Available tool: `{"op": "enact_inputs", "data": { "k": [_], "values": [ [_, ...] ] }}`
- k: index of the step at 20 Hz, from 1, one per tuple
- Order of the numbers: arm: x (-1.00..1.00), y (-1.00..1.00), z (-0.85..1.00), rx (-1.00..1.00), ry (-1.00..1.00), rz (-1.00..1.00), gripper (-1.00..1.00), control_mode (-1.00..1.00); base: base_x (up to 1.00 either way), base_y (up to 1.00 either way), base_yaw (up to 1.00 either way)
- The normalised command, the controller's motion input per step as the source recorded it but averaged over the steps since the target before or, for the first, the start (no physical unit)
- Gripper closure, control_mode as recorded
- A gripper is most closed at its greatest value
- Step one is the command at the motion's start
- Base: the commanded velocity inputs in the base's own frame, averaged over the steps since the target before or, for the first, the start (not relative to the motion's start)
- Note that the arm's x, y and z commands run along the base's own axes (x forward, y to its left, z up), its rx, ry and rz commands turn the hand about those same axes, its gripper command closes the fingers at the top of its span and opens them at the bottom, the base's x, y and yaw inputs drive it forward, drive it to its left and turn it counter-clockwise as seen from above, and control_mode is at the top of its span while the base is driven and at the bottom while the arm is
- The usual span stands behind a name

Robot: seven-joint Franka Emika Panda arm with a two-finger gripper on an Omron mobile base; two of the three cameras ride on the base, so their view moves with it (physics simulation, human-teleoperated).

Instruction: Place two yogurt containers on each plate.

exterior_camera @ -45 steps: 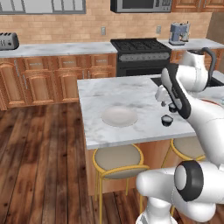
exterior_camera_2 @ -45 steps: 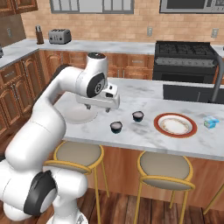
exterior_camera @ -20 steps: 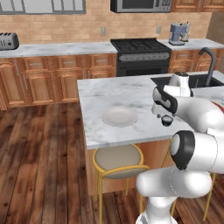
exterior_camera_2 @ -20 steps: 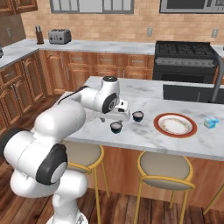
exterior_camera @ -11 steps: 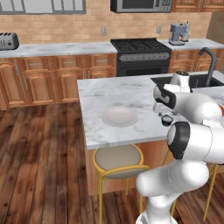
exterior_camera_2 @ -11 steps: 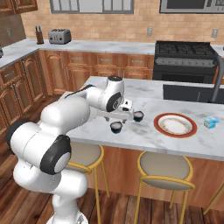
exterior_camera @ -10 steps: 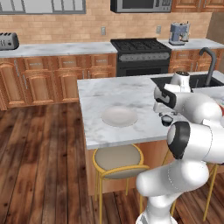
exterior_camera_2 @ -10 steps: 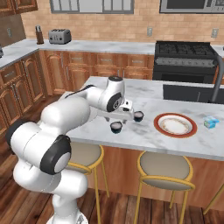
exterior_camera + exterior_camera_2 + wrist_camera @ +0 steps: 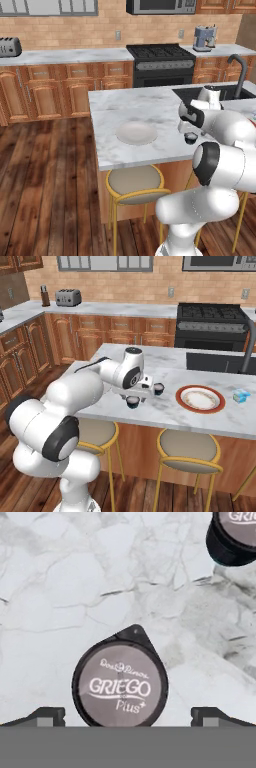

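Judging from both base views, no loading has started: the grey-beige plate (image 9: pixel 136 133) and the red-rimmed plate (image 9: pixel 200 398) lie bare. Two dark yogurt cups stand on the tabletop (image 9: pixel 170 413) between them, and what is probably a light blue container (image 9: pixel 242 396) sits farther right. The hand (image 9: pixel 128 714) hangs spread wide over the near cup (image 9: pixel 120 684), gripping nothing; the second cup (image 9: pixel 234 537) stands nearby.
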Motion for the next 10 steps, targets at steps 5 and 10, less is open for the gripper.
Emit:
{"op": "enact_inputs", "data": {
  "k": [5,10],
  "values": [
    [0.18,0.0,0.0,0.0,0.0,0.0,-1.0,-1.0,0.0,0.0,0.0],
    [0.12,0.0,0.0,0.0,0.0,0.0,-1.0,-1.0,0.0,0.0,0.0]
  ]
}}
